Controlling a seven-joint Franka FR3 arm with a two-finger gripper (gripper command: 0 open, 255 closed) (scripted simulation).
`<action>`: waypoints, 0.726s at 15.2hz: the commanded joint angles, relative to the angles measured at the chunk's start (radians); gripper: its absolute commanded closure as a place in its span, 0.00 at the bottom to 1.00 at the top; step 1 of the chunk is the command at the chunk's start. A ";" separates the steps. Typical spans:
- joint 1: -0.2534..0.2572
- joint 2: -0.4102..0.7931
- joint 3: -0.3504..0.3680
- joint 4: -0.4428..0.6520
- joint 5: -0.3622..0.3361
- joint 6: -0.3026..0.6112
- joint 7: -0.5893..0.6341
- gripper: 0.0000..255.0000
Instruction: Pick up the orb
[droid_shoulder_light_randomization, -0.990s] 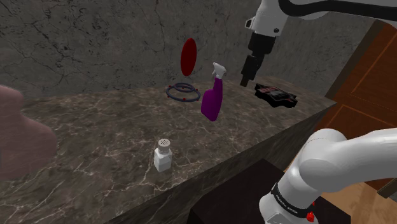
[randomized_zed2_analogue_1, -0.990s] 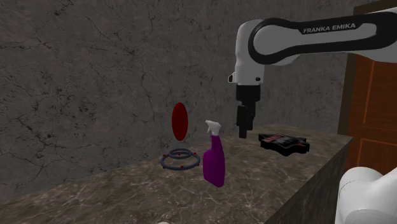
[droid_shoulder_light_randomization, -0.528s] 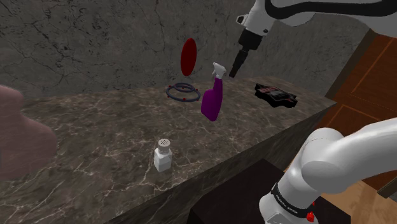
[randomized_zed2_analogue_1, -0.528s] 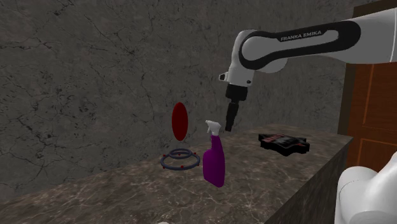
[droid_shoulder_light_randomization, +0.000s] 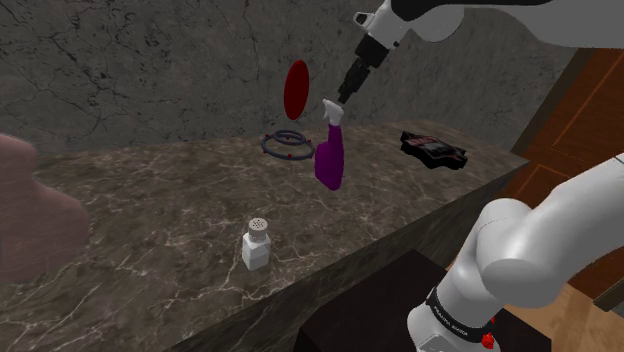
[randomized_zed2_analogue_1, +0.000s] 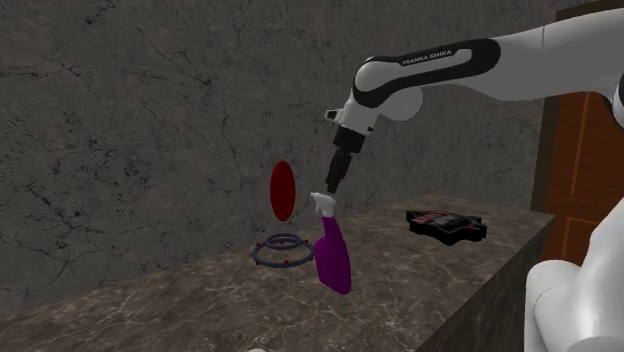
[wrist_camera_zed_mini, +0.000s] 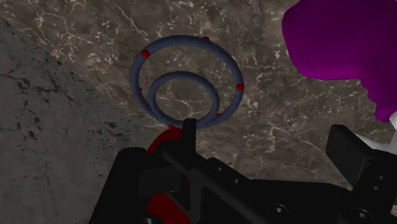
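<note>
In the upper middle of the shoulder view the claw (droid_shoulder_light_randomization: 343, 95) hangs spread, its tip at the white nozzle of a leaning purple spray bottle (droid_shoulder_light_randomization: 330, 158). The red orb (droid_shoulder_light_randomization: 296, 88) sits just left, above a ring stand (droid_shoulder_light_randomization: 288, 143) on the table (droid_shoulder_light_randomization: 150, 210).

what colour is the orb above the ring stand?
The orb is dark red, plain, no pattern. It shows best in the shoulder view.

Cracked grey stone wall (droid_shoulder_light_randomization: 140, 60) behind a brown veined marble counter (droid_shoulder_light_randomization: 160, 210); wooden door (randomized_zed2_analogue_1: 585, 150) beside it
</note>
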 joint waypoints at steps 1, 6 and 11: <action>0.038 0.065 -0.046 0.062 0.062 0.025 -0.107 0.00; 0.117 0.236 -0.154 0.248 0.257 0.019 -0.371 0.00; 0.135 0.435 -0.229 0.486 0.498 -0.077 -0.620 0.00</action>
